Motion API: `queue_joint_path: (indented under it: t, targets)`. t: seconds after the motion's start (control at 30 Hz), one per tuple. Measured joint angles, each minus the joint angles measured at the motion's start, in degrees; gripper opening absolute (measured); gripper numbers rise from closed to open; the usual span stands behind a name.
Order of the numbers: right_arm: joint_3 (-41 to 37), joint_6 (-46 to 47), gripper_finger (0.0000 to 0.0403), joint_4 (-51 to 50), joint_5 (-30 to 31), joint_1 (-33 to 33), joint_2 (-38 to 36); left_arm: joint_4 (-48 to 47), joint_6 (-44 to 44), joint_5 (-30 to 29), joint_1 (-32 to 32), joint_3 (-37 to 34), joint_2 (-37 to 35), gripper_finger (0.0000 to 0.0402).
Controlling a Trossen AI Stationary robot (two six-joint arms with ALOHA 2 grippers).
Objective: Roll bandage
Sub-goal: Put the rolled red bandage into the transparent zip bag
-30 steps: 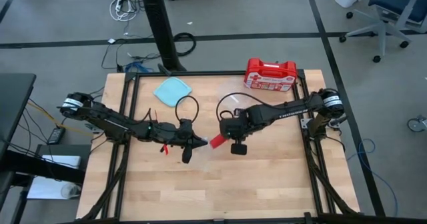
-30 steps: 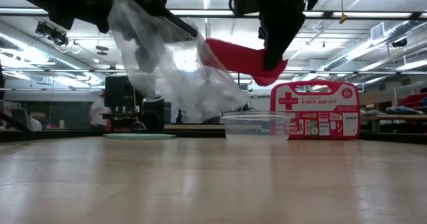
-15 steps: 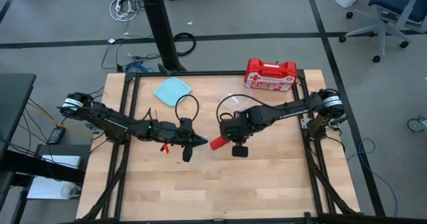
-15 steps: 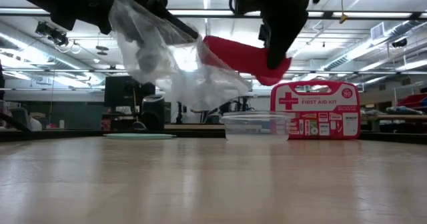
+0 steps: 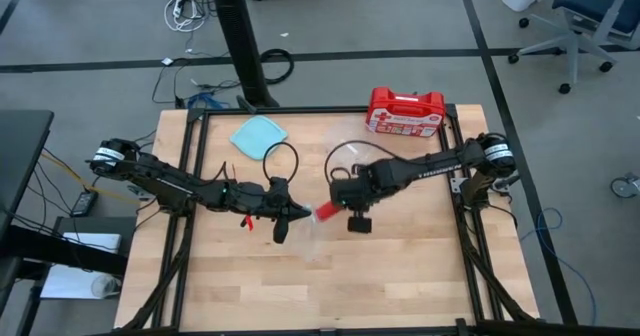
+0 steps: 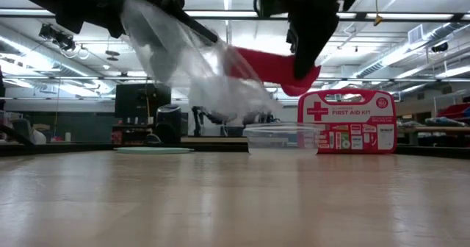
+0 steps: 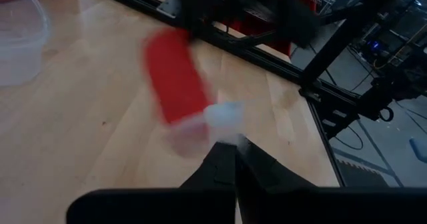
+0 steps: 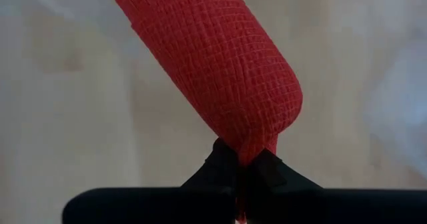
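Pinched shut on one end of the bandage point(image 5: 326, 212), my right gripper point(image 5: 338, 206) hangs over mid-table in the high view, well in front of the first-aid case point(image 5: 405, 111). Just to the left of the bandage, my left gripper point(image 5: 300, 214) clamps a clear plastic bag point(image 5: 312, 238), which I judge I hold steady as a sleeve around the roll.

Seen from table height, the red bandage point(image 6: 264, 65) hangs in the air above the first-aid case point(image 6: 347, 121) and a clear tub point(image 6: 282, 137), its far end inside the clear plastic bag point(image 6: 198, 70).

Past my left wrist, closed fingers point(image 7: 223, 164) nip the bag's edge point(image 7: 223, 117) while the bandage point(image 7: 175, 74) lies blurred beyond it.

Past my right wrist, the fingers point(image 8: 230, 164) meet tight on the woven red bandage point(image 8: 220, 57), a firm cylinder gripped by its tip so its body stays free.
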Motion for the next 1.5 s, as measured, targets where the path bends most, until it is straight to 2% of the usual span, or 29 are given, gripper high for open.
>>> queue_joint_path:
  t: [0.13,0.23,0.33,0.47,0.67,0.83,0.93,1.2,1.3,1.4,1.5]
  targets:
    - [0.0,-0.7,0.0001,0.2,1.5,1.0,0.0,-0.1,0.0,0.0,0.1,0.0,0.0,0.0001]
    - [0.0,-1.9,0.0001,1.4,-3.4,1.3,0.0,-0.1,-0.1,0.0,0.1,0.0,0.0,0.0001]
    - [0.0,-1.2,0.0001,0.8,0.5,2.3,0.0,0.0,-0.1,0.0,0.2,0.0,0.0,0.0001]
    - [0.0,-0.6,0.0,-1.1,-2.6,1.9,0.0,0.0,-0.1,0.1,0.4,0.0,0.0,0.0001]
    - [0.7,1.2,0.0,-6.0,1.3,0.9,0.0,0.2,-0.5,0.5,0.4,0.0,0.0,0.0001]
    - [0.7,-0.8,0.0,-5.6,-2.0,0.1,0.0,0.7,-1.4,0.5,0.4,0.0,0.0,0.0001]
    - [0.7,-1.5,0.0,-5.9,-0.7,-0.1,0.0,1.8,-1.7,1.2,0.4,0.0,0.0,0.0001]
    - [0.7,-6.2,0.0,-1.4,-2.4,-0.2,0.0,1.8,-2.1,1.5,0.4,0.0,0.0,0.0001]
    - [0.7,-6.9,0.0001,-1.1,-2.2,-0.3,0.0,1.6,-2.1,3.2,0.4,0.1,0.0,0.0001]
    - [0.7,-9.2,0.0001,0.2,-6.5,0.1,0.0,0.5,-1.8,5.2,1.1,0.4,0.0,0.0001]
    - [0.7,-11.6,0.0,0.9,-2.9,0.7,0.0,0.3,-0.3,8.7,2.6,0.4,0.0,0.0001]
